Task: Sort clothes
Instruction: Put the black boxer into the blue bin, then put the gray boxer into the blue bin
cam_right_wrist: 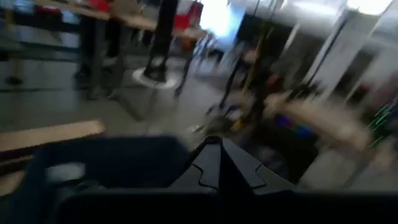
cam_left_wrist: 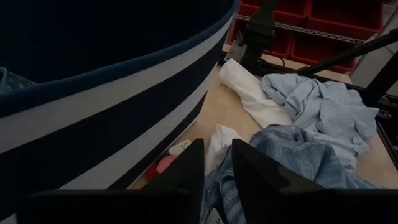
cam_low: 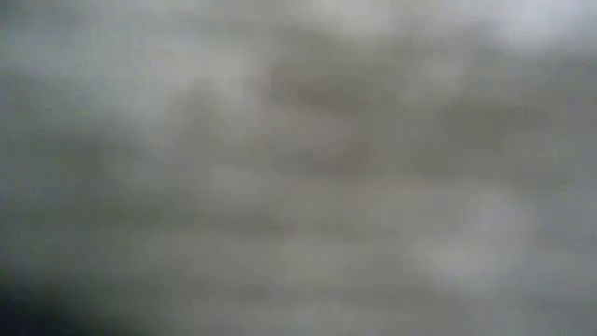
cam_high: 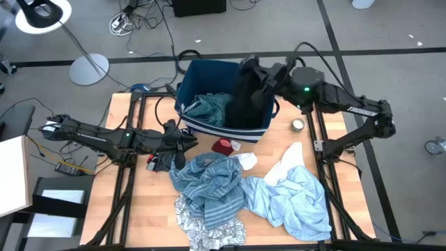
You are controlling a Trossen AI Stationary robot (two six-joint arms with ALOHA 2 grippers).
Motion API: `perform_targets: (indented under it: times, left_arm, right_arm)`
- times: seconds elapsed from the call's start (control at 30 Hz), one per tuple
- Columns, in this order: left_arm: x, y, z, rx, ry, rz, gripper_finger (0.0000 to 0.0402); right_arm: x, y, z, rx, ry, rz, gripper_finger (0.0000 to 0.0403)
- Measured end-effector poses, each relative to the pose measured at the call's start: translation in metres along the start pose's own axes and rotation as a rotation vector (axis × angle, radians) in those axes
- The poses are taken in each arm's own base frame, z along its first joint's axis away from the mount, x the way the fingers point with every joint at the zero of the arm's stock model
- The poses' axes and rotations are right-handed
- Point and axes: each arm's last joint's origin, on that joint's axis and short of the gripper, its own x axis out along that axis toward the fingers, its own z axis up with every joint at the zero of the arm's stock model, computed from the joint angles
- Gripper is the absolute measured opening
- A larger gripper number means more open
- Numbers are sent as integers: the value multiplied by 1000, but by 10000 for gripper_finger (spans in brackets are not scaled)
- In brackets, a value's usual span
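The left gripper (cam_high: 182, 141) is raised above the wooden table (cam_high: 139, 209), jaws narrowly apart and holding nothing, just beside the crumpled blue-striped garment (cam_high: 209, 183). Behind it, a teal garment (cam_high: 208, 109) sits bunched in the dark blue bin (cam_high: 209, 70). The right gripper (cam_high: 256, 75), arm stretched over the bin, pinches a limp black garment (cam_high: 240, 104) hanging into it. A rumpled pale blue garment (cam_high: 296, 202) lies rightmost.

Clothes pile (cam_high: 237, 199) blocks the counter (cam_high: 139, 209) centre and right-front; bin (cam_high: 202, 73) walls off the back. Bare counter lies open at left-front and around the tape roll (cam_high: 298, 125).
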Motion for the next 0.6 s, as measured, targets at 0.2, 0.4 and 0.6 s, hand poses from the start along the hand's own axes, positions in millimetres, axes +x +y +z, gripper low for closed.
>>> perform_targets:
  times: [0.2, 0.4, 0.6]
  left_arm:
    - [0, 0, 0, -1, 0, 0, 87]
    - [0, 0, -1, -5, 13, 4, 87]
    - [0, 0, -1, -8, 14, 4, 87]
  right_arm:
    - [7, 2, -23, 20, 181, 125, 49]
    - [-7, -8, -25, 66, 224, 122, 101]
    - [-31, -3, -40, 144, 439, 418, 129]
